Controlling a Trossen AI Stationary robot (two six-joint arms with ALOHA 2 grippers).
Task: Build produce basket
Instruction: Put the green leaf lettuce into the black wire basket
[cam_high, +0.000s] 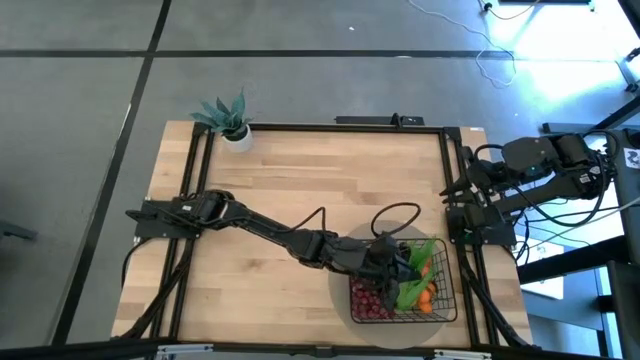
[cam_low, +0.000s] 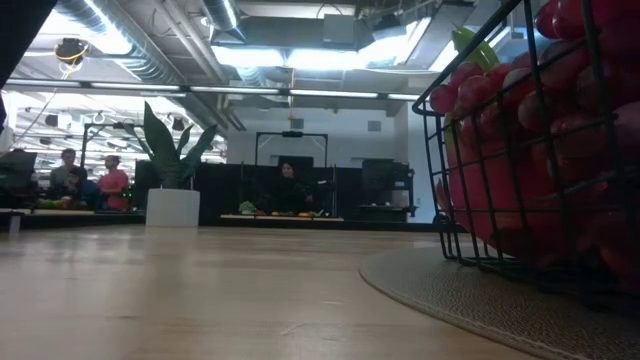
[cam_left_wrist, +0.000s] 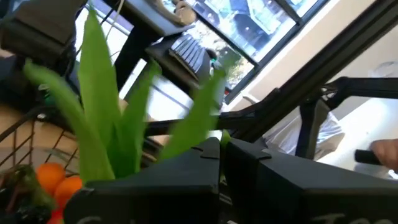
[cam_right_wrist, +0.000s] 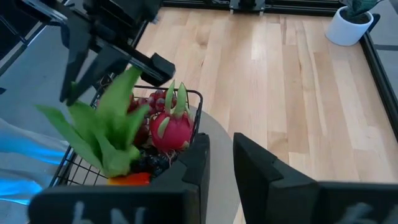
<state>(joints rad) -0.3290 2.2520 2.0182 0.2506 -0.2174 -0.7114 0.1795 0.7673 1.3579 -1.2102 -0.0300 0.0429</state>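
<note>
The black wire basket (cam_high: 452, 300) stands on a round grey mat (cam_low: 480, 300) near the table's front right. It holds a pink dragon fruit (cam_right_wrist: 171, 130), red grapes (cam_high: 370, 300) and orange tangerines (cam_left_wrist: 59, 180). My left gripper (cam_high: 395, 262) reaches over the basket from the left and is shut on the long green leafy stalk (cam_right_wrist: 106, 130). My right gripper (cam_right_wrist: 221, 158) waits over the table's right edge, open, with nothing between its fingers. My left gripper has its two fingers up among the stalk's leaves, coming roughly level from the table's left. The leaves (cam_left_wrist: 99, 112) fan upward from their base in the basket. Whether their base rests on the fruit, I cannot tell.
A blue-green potted plant (cam_high: 228, 120) stands at the table's far left corner. A black cable (cam_high: 395, 215) loops above the basket's far side. Bare wood lies left of and beyond the mat. People sit in the room behind (cam_low: 90, 180).
</note>
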